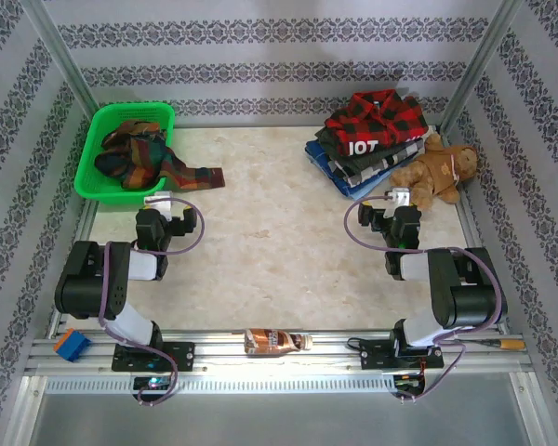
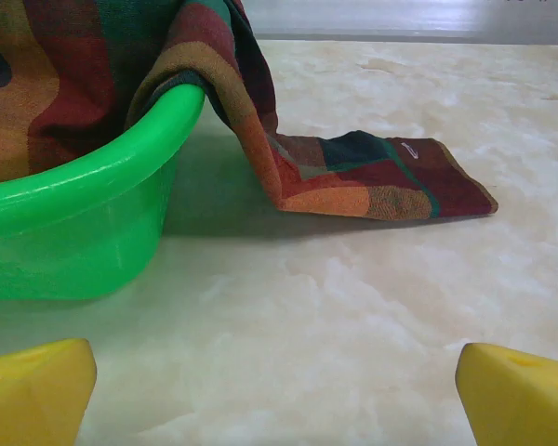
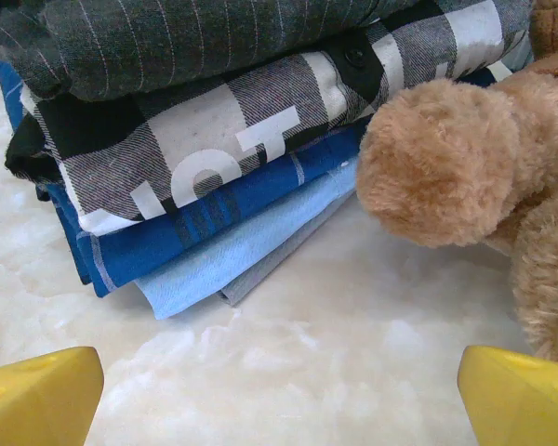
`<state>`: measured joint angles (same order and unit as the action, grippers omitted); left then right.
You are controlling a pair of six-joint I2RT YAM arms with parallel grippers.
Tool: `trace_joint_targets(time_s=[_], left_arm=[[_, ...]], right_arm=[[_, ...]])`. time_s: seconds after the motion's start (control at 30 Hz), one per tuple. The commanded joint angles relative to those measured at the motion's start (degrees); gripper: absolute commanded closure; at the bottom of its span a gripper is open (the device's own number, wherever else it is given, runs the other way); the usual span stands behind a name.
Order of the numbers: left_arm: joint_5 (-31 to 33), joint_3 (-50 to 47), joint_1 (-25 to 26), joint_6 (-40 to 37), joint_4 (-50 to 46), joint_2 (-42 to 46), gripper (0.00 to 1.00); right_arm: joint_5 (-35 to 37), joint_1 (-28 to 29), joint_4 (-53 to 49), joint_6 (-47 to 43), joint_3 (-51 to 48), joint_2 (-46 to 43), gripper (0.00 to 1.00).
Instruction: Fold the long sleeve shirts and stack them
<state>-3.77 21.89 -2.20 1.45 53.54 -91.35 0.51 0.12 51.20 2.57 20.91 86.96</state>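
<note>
A large orange, green, navy and red plaid shirt [image 1: 128, 153] lies bunched in a green basket [image 1: 164, 116] at the back left, one sleeve [image 2: 372, 178] trailing over the rim onto the table. My left gripper [image 1: 165, 208] sits just in front of the basket, open and holding nothing, its yellow fingertips [image 2: 33, 395] wide apart. At the back right stands a stack of folded shirts [image 1: 367, 139]: red-black check on top, then dark with white letters [image 3: 214, 139], then blue ones. My right gripper [image 1: 391, 206] faces that stack, open and not holding anything [image 3: 279, 395].
A brown teddy bear [image 1: 439, 172] leans against the right side of the stack, close to my right gripper [image 3: 446, 158]. A brown bottle [image 1: 277, 341] lies on the front rail between the arm bases. A small blue block [image 1: 72, 345] sits at the front left.
</note>
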Motion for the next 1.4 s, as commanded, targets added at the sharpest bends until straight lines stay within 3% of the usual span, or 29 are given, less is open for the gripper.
trace_joint_targets(time_s=[0.0, 0.97, 1.13, 1.37], left_arm=[[0.9, 0.1, 0.5, -0.3, 0.6, 0.4, 0.01], [1.0, 0.3, 0.6, -0.1, 0.2, 0.7, 0.01], [-1.0, 3.5, 2.7, -2.0, -18.5, 15.1, 0.0], [2.2, 7.0, 8.9, 6.9, -43.2, 38.5, 0.0]], right_arm=[[-0.9, 0.0, 0.3, -1.0, 1.2, -0.2, 0.02], [-1.7, -0.3, 0.6, -0.5, 1.4, -0.4, 0.02], [10.8, 9.0, -18.8, -7.8, 6.0, -12.5, 0.02], [17.5, 18.4, -38.5, -2.1, 8.4, -31.4, 0.02]])
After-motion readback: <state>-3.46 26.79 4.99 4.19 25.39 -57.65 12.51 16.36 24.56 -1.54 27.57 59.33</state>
